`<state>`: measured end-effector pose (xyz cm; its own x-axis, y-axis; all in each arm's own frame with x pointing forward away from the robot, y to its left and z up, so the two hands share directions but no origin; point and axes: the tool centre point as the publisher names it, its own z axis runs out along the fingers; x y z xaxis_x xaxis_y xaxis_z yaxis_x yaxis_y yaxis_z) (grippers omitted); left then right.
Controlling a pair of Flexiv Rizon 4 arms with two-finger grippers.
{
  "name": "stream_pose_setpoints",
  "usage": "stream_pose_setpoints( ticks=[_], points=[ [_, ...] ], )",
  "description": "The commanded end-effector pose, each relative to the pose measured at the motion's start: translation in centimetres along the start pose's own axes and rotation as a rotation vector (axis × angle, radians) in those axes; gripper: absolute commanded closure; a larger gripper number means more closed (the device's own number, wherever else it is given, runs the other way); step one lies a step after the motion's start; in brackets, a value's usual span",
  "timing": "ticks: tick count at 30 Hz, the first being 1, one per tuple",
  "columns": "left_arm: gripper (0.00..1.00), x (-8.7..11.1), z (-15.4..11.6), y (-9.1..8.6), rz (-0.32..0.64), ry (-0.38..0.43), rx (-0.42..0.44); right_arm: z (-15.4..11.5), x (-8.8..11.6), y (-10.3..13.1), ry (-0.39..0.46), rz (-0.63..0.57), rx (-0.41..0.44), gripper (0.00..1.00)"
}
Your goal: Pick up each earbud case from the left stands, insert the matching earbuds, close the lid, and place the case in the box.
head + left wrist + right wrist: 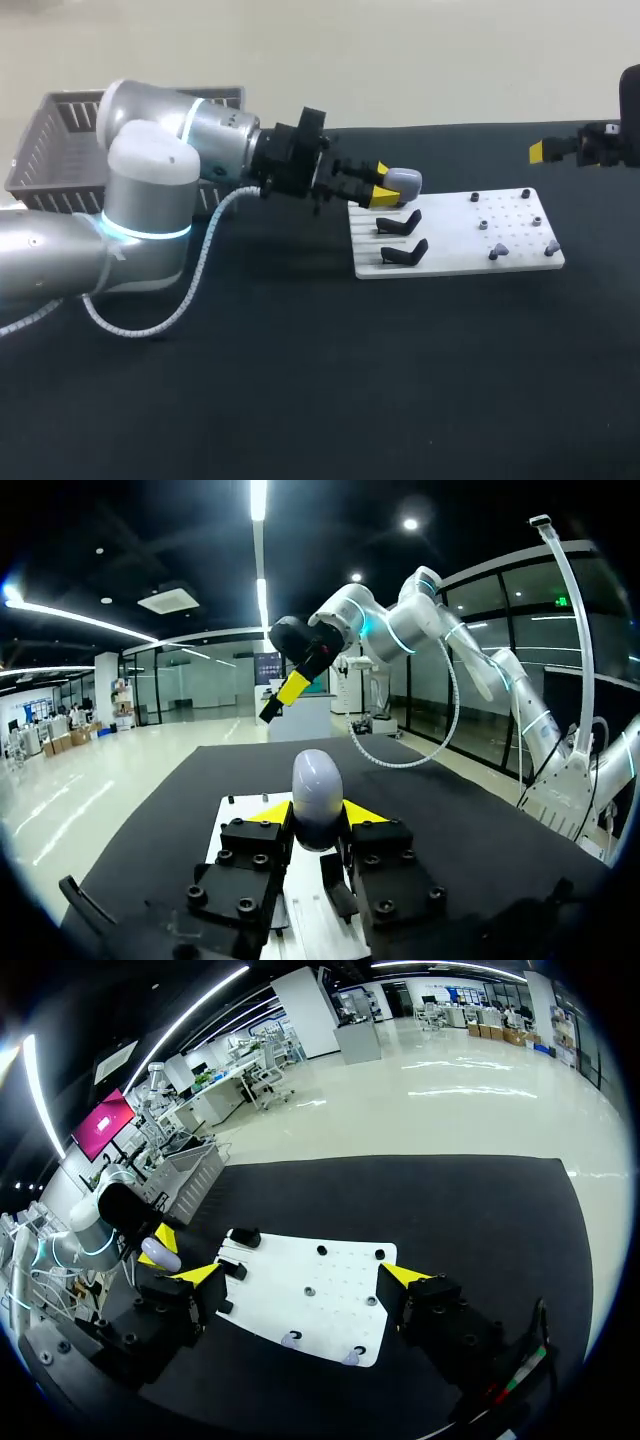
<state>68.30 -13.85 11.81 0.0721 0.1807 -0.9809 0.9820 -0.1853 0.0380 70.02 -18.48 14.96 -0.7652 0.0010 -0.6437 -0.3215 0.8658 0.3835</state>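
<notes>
Black tabletop (300, 380), white stand board (450, 252) centre-right, grey basket (50, 150) far left

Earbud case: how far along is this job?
Done: no case shows in the basket. In hand: the left claw is shut on the earbud case at the white board's stand end. Left: earbuds sit on the board, uninserted; right claw open, off to the side.
</notes>
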Motion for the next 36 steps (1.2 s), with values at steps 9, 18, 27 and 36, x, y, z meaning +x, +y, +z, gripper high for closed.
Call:
stream_pose_setpoints(
  ticks=[9,18,27,36],
  points=[
    [1.0,0.4,-0.2,-1.1,-0.023,-0.065,-0.065,-0.1,0.0,0.0,0.0,0.0,0.002,0.0],
    [1.0,0.4,0.0,-1.1,0.007,-0.065,-0.021,-0.1,0.0,0.0,0.0,0.0,0.002,0.0],
    [1.0,0.3,0.0,-1.1,0.011,-0.065,-0.014,-0.1,0.0,0.0,0.0,0.0,0.002,0.0],
    [1.0,0.3,0.0,-1.1,0.011,-0.065,-0.014,-0.9,0.4,1.7,-0.006,-0.038,-0.025,0.0]
  ],
)
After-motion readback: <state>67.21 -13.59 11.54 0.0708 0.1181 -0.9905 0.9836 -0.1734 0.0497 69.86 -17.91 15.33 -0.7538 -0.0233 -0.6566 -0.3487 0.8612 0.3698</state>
